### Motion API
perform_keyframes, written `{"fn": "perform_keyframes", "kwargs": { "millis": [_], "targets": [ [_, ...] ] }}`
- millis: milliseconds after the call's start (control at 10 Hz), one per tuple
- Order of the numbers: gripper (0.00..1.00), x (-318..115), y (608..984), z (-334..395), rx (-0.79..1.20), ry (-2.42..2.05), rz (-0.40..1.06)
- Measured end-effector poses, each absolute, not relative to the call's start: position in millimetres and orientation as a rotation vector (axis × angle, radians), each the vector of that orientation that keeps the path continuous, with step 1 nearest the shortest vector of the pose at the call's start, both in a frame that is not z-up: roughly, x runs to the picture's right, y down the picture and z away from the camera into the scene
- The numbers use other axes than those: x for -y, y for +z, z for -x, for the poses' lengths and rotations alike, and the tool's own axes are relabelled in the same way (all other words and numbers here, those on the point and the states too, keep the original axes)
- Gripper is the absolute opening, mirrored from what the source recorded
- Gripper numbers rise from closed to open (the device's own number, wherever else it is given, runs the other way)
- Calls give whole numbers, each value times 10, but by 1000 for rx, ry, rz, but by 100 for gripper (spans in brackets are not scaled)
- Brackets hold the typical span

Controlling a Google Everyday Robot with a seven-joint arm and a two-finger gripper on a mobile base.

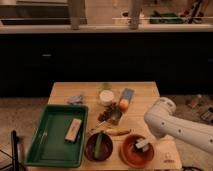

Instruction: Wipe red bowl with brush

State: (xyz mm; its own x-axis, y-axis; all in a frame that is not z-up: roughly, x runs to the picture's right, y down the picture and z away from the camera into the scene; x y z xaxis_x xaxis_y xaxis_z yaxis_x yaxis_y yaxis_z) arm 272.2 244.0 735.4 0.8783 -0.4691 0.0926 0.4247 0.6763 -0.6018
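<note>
The red bowl (136,152) is round, shallow and orange-red, and stands at the table's front right. My white arm (167,122) comes in from the right and ends just above and behind the bowl. My gripper (146,141) is a small whitish-grey and black shape under the arm's end, over the bowl. Whether it holds the brush does not show.
A darker brown bowl (99,146) with a green piece stands left of the red bowl. A banana (118,132) lies behind them. A green tray (46,145) at the left holds a tan block (73,130). Cups, an orange fruit and packets stand mid-table (112,100).
</note>
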Motion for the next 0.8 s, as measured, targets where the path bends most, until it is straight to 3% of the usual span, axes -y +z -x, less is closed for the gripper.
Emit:
{"fn": "perform_keyframes", "kwargs": {
  "millis": [800],
  "targets": [
    [0, -2544, 7177, -2057, 104, -660, 619]
  ]
}}
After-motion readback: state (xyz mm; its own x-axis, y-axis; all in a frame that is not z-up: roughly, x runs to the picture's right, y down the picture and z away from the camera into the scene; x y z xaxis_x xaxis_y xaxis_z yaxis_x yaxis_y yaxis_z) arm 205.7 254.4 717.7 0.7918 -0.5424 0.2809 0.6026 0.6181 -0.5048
